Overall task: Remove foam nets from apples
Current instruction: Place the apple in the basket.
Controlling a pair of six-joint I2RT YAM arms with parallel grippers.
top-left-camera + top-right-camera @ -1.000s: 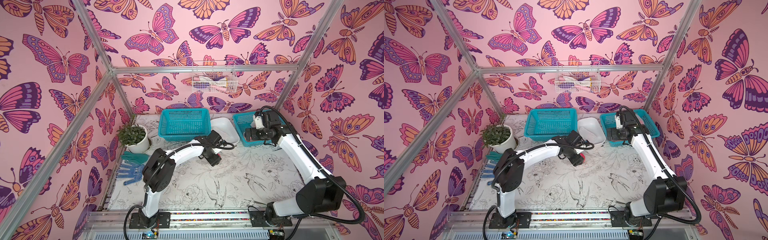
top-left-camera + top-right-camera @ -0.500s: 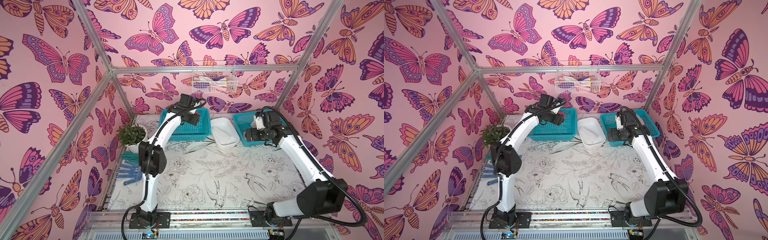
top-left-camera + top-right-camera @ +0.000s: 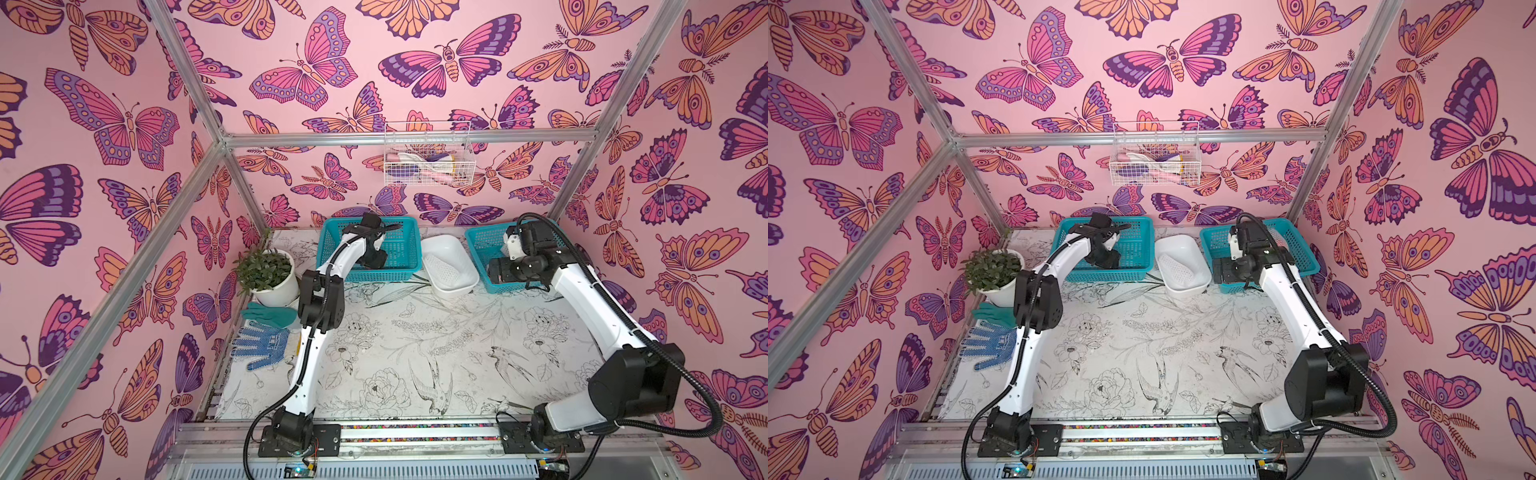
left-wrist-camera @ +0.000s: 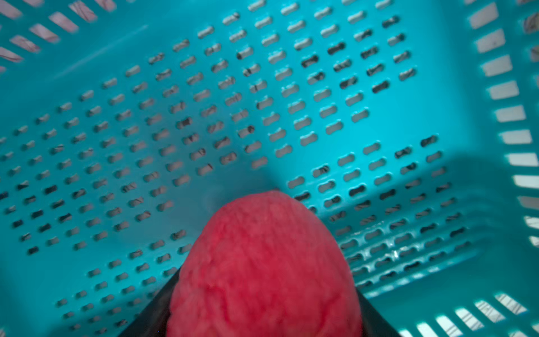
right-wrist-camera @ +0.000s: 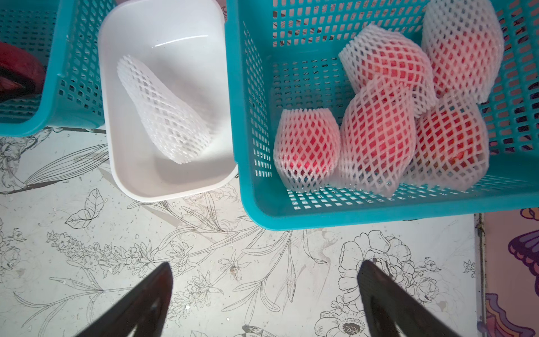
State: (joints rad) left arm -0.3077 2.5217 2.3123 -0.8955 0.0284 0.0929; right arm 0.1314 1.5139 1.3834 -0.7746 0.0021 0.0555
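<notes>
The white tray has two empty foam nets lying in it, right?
Not quite. The white tray has just one empty foam net lying in it. The right wrist view shows it clearly.

A bare round red apple [image 4: 264,262] sits clamped in the left claw [image 4: 265,309] within the left teal slotted plastic basket [image 4: 116,146], at eleven o'clock on the surface [image 3: 415,353]. An empty white foam net [image 5: 163,109], a limp diamond-mesh sleeve, lies on its side in the white plastic tray [image 5: 175,186] at twelve. Five net-wrapped apples [image 5: 379,137], pink through the mesh, crowd together in the right teal basket [image 5: 379,210] at one.
</notes>
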